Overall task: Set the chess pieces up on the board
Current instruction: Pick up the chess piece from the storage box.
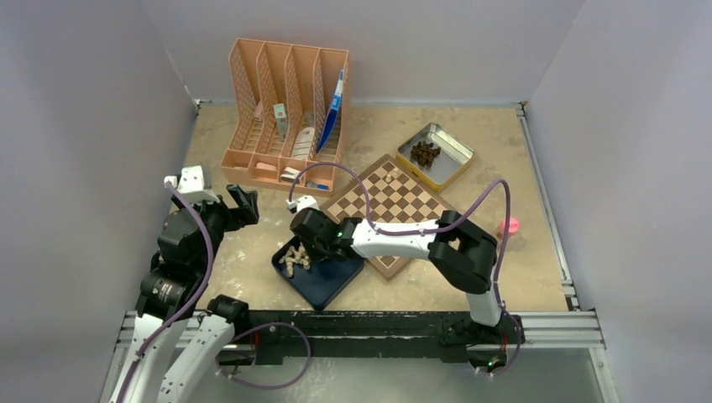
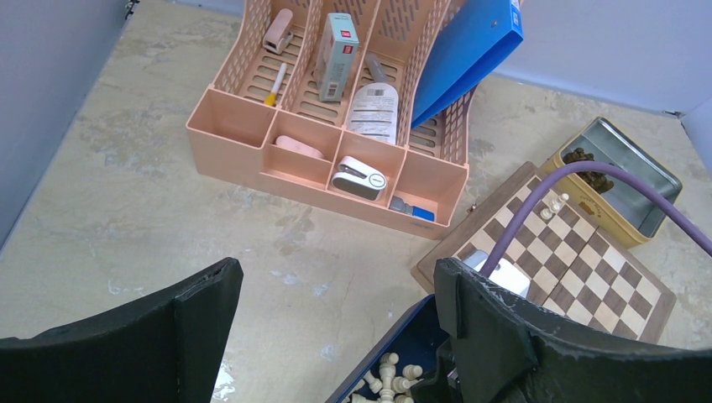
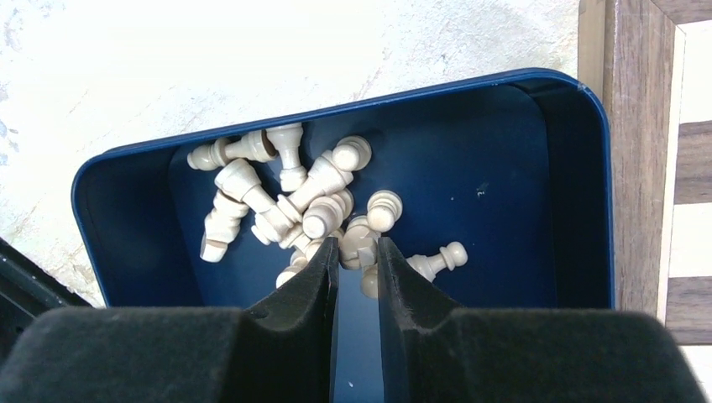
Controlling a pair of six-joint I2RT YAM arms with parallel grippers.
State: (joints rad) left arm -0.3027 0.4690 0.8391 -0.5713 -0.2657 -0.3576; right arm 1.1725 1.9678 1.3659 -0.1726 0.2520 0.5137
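Several pale beige chess pieces (image 1: pixel 293 256) lie in a heap in the dark blue tray (image 1: pixel 327 284); the right wrist view shows the heap (image 3: pixel 277 189) and the tray's floor (image 3: pixel 520 176). My right gripper (image 1: pixel 307 243) reaches down into the tray, its jaws (image 3: pixel 358 248) closed narrowly on one piece at the tips. The board (image 1: pixel 403 206) lies right of the tray, with two pale pieces (image 2: pixel 552 204) near its far corner. My left gripper (image 1: pixel 243 201) hangs wide open and empty (image 2: pixel 336 281) above bare table to the left.
A peach desk organizer (image 1: pixel 285 109) with small items and a blue folder stands at the back. A metal tin (image 1: pixel 458 155) with dark pieces (image 1: pixel 426 153) sits beyond the board. A pink object (image 1: pixel 508 225) lies at the right. The right arm's purple cable crosses the board.
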